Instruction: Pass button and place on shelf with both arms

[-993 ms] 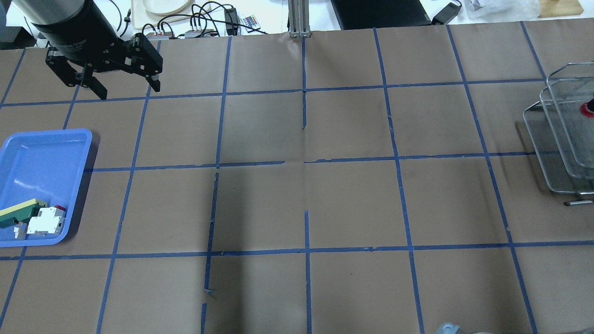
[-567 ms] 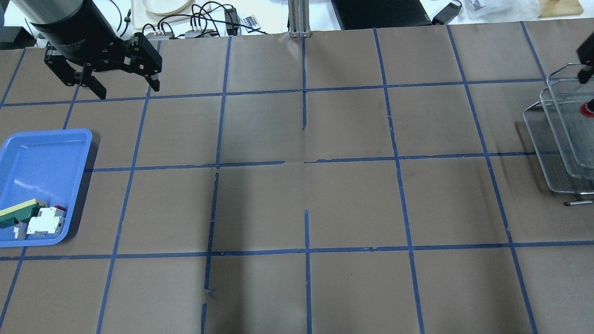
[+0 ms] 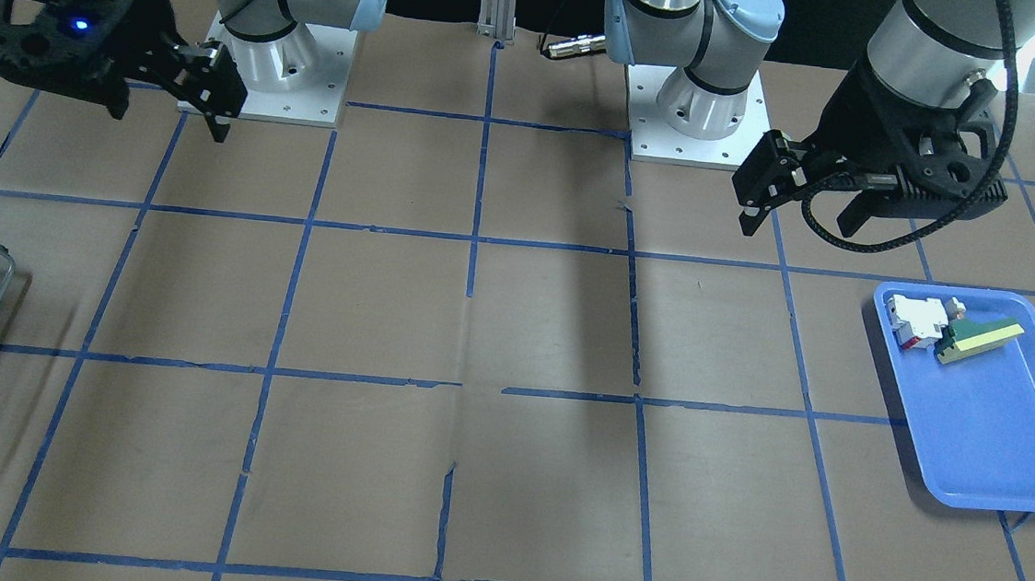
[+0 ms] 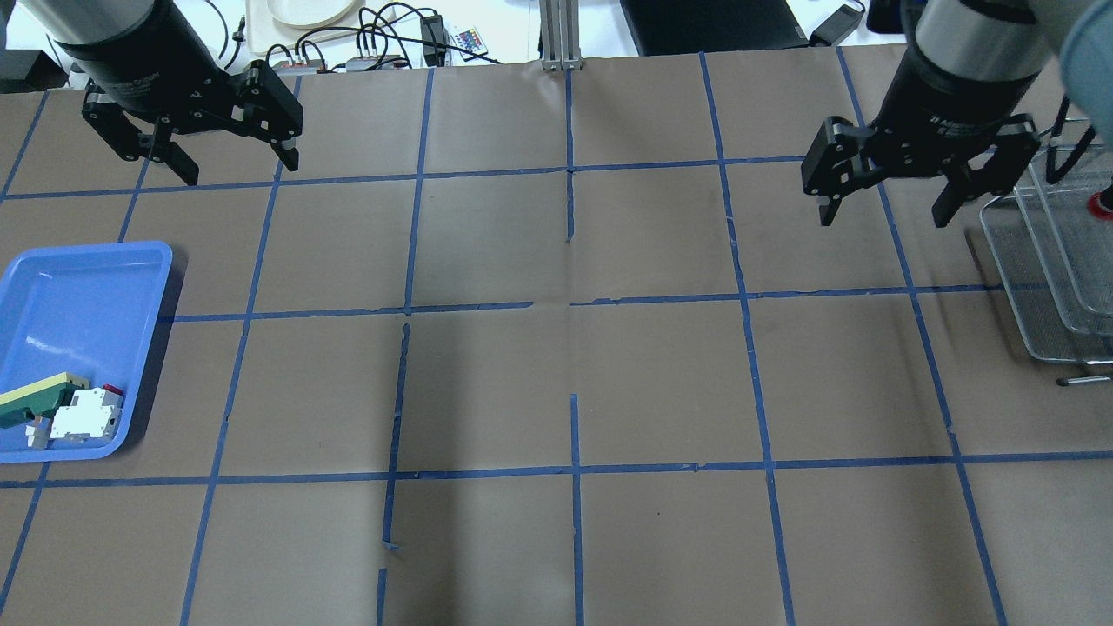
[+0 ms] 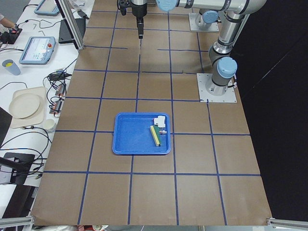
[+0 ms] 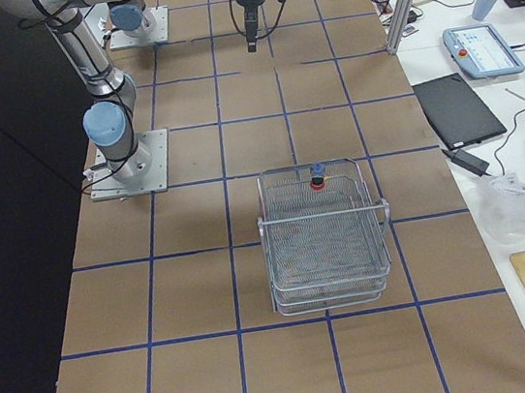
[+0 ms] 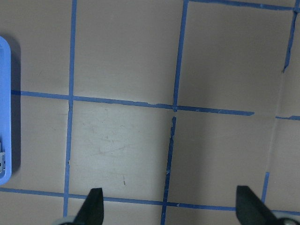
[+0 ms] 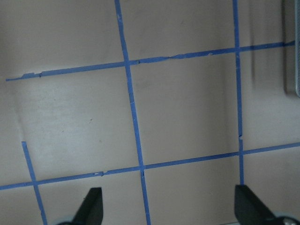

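The button [image 6: 318,183], with its red cap, lies in the top tier of the wire-mesh shelf [image 6: 326,246]. In the overhead view it shows at the right edge [image 4: 1104,204], inside the shelf [image 4: 1039,287]. My right gripper [image 4: 883,217] is open and empty. It hangs above the table just left of the shelf and apart from it. It also shows in the front-facing view [image 3: 168,123]. My left gripper [image 4: 242,172] is open and empty on the left, high above the table. It also shows in the front-facing view [image 3: 795,227]. Both wrist views show only the papered table between open fingers.
The blue tray [image 4: 87,287] at the left edge holds a white-and-red switch block [image 4: 85,416] and a green-and-yellow wedge [image 4: 35,400]. Brown paper with a blue tape grid covers the table. Cables and a laptop [image 4: 713,22] lie past the far edge. The arm bases [image 3: 266,77] stand at the robot's side.
My right gripper has come into the overhead view from the right edge and moved left, away from the shelf. The button stays in the shelf. The left gripper has barely moved.
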Tool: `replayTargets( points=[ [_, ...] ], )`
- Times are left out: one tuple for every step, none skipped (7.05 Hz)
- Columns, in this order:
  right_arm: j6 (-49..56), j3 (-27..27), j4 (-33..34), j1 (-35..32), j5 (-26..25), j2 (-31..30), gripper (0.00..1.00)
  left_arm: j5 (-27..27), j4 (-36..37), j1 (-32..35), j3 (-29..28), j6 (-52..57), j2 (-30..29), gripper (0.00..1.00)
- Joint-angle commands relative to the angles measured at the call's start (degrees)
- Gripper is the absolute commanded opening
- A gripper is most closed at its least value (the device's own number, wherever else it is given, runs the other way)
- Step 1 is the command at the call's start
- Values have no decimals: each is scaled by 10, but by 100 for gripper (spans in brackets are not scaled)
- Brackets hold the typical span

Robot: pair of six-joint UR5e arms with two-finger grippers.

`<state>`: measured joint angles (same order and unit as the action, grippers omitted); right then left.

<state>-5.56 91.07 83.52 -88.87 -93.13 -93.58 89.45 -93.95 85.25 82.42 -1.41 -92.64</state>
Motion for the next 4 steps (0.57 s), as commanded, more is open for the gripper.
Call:
replayTargets(
  points=[
    [-14, 23, 1, -13, 8, -7, 100, 0, 0, 0, 0, 0, 0, 100],
    [-12, 12, 3, -15, 25, -19, 100, 0, 0, 0, 4, 0, 2, 100],
    [-11, 11, 7, -15, 41, -28, 100, -1, 0, 0, 4, 0, 2, 100],
    [-10, 10, 7, -13, 48, -27, 100, -1, 0, 0, 4, 0, 2, 100]
  ],
)
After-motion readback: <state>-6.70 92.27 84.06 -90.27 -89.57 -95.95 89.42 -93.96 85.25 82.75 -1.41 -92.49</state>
